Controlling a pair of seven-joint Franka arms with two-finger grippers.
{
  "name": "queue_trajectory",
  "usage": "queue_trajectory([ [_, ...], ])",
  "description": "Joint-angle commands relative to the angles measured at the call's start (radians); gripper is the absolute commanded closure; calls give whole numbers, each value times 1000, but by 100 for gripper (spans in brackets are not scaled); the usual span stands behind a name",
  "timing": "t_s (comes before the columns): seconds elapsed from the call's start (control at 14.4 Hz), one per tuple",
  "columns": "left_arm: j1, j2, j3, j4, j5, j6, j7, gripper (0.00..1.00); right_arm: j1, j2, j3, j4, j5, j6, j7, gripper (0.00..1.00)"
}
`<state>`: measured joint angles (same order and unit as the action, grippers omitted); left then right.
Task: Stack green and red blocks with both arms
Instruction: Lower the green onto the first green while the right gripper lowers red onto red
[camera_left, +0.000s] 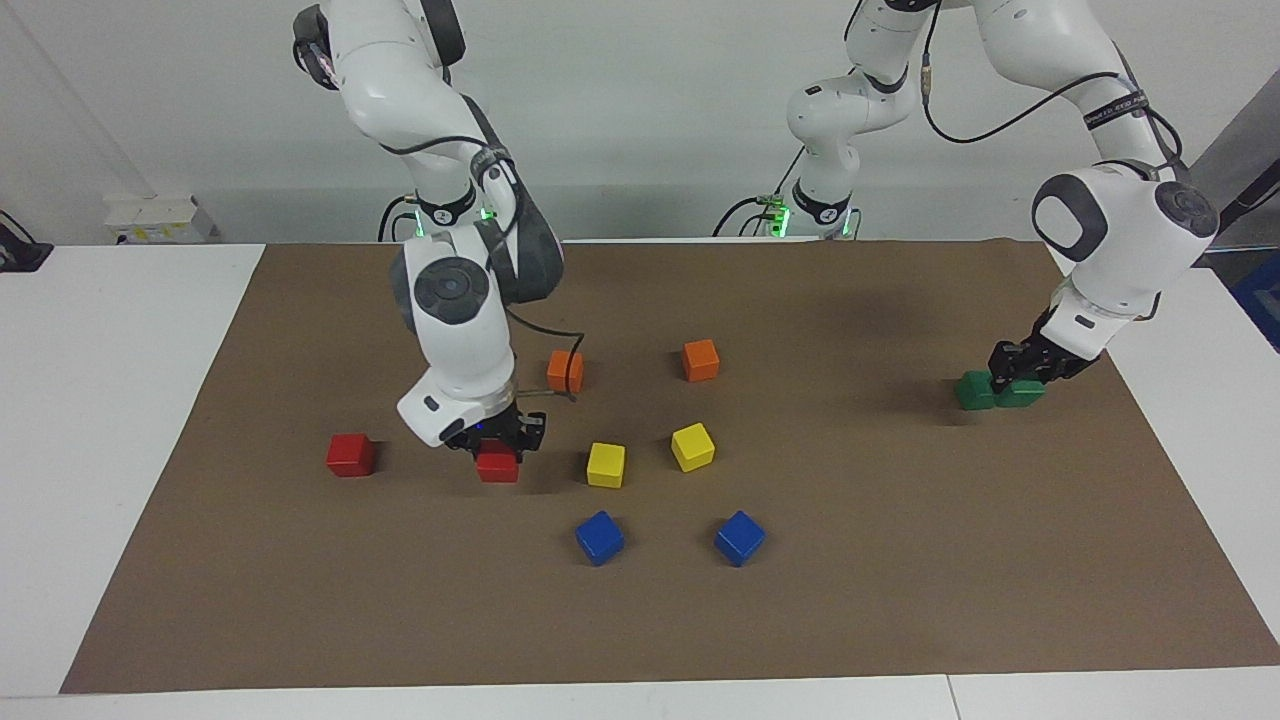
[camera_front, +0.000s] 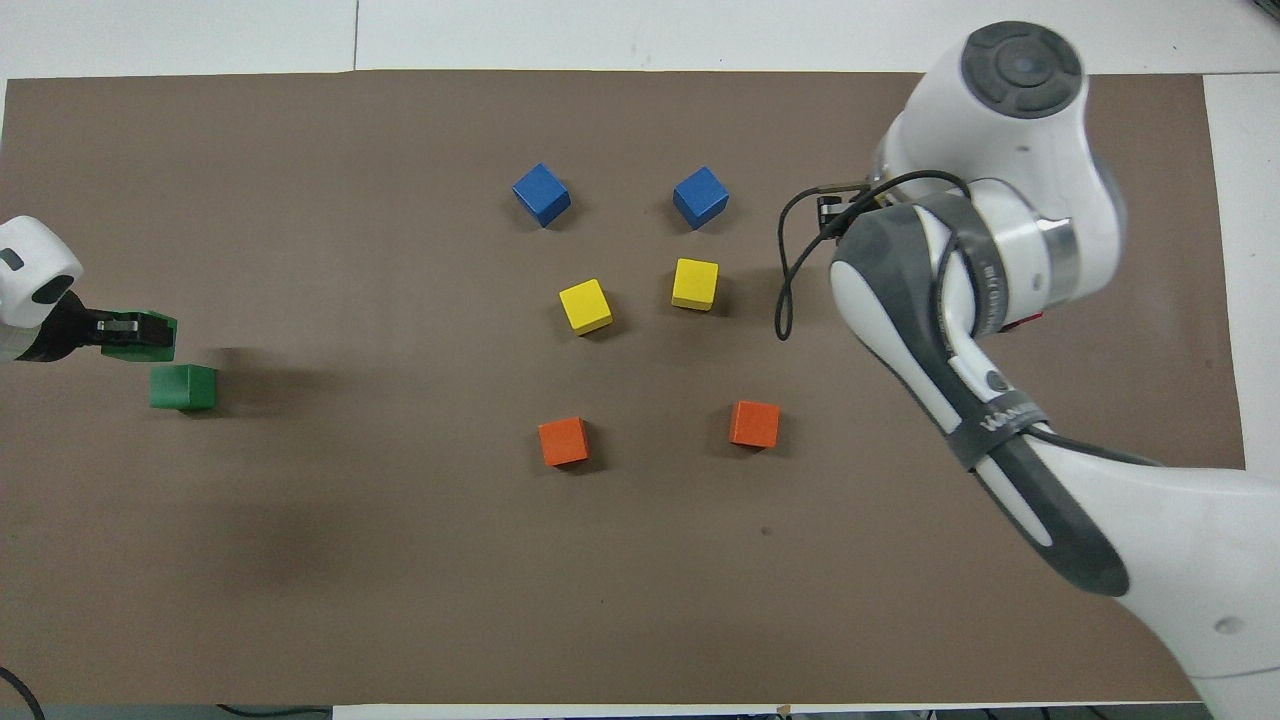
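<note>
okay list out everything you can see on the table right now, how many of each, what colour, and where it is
green blocks: 2, dark green, at the left arm's end of the mat; one resting, one held just above and beside it
red blocks: 2, bright red, toward the right arm's end; one resting, one held beside it
yellow blocks: 2, mid-mat
blue blocks: 2, farthest from the robots
orange blocks: 2, nearest the robots
mat: 1, brown, covering the white table
left gripper: shut on a green block
right gripper: shut on a red block, well above the mat
</note>
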<state>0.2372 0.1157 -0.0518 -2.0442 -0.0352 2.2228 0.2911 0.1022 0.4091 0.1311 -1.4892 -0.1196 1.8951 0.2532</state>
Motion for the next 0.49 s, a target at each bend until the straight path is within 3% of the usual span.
queue_trajectory([
  [0.0,33,-63,-10,-96,-18,64,45,100,-102,-130,12,-188,3,30,-101,100],
  [0.42,42,-89,-10,-172,-37,126,43,100,-265,-228,13,-353,58,134,-302,100],
])
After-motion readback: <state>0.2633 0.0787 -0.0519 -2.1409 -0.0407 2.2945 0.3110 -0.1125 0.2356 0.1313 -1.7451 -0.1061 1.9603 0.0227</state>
